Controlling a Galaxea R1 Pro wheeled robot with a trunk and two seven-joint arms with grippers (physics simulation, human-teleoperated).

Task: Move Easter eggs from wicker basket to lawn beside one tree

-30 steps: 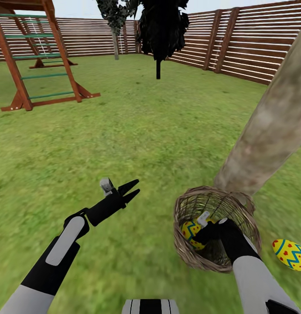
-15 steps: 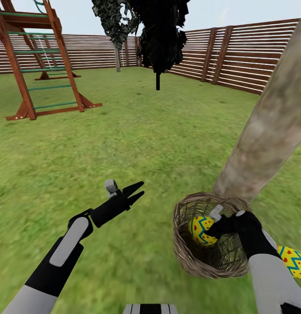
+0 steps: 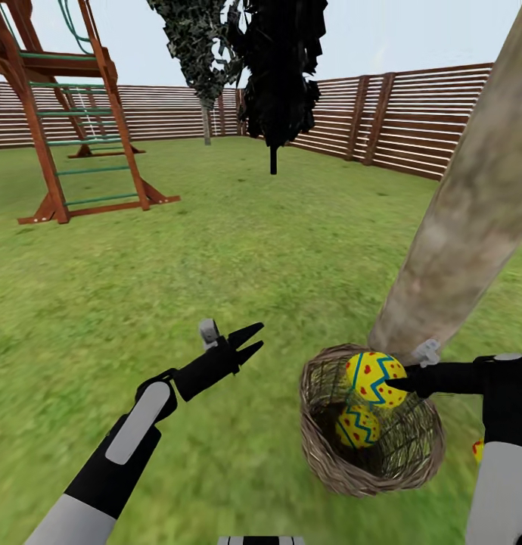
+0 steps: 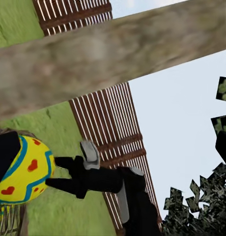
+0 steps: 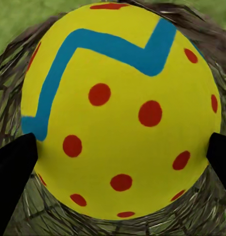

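Note:
My right gripper is shut on a yellow Easter egg with a blue zigzag and red dots, held just above the wicker basket's rim. In the right wrist view that egg sits between the black fingertips, over the basket. Another egg lies inside the basket. A sliver of one more egg shows on the lawn behind my right arm. The tree trunk rises right behind the basket. My left gripper hovers open and holds nothing, left of the basket.
A wooden play set stands at the far left. A brown slat fence runs along the back and right. Two dark narrow trees stand ahead in the distance. The left wrist view shows the held egg, trunk and fence.
My right gripper has lifted an egg from deep in the basket up to its rim, uncovering another egg below. The head view has tilted upward. The left arm has barely moved.

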